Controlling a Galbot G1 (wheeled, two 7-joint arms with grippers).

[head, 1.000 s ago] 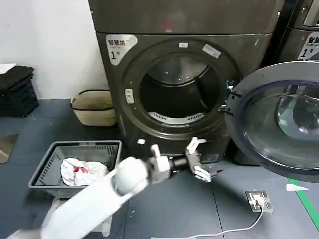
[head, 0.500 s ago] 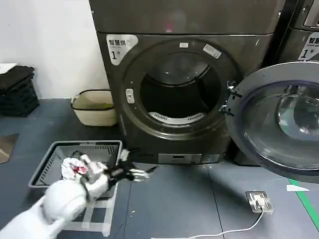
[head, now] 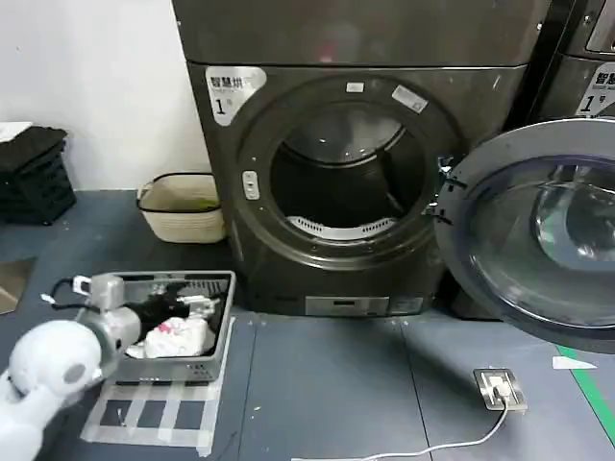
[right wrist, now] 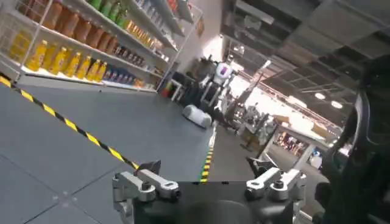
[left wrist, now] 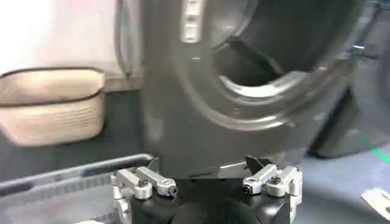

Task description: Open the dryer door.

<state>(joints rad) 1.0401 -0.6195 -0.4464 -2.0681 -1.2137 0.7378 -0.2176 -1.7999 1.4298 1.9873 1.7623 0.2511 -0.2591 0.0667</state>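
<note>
The dryer door is seen swung wide, hung on its hinge at the right of the drum opening, its chrome rim and dark bulged glass turned toward the near right. The drum is laid bare, and nothing is caught in the doorway. The dark grey machine is set against the far wall, and a 2nd machine is glimpsed behind the open door at the far right.

The opening itself is judged done; the step in hand looks like the pull-away after the swing. The left gripper is found well clear of the door, low at the near left over the grey laundry basket, where a white and red bundle of cloth is lying. In the left wrist view its fingers are shown spread, with nothing between them. The right gripper is shown in its own wrist view pointed away at a store aisle, fingers spread too, nothing held.

A woven basket is parked by the wall at the far left, and a small box with a cable lies on the floor at the near right.

For the next move, little is called for: the arm only needs to be settled, and the door left untouched.
</note>
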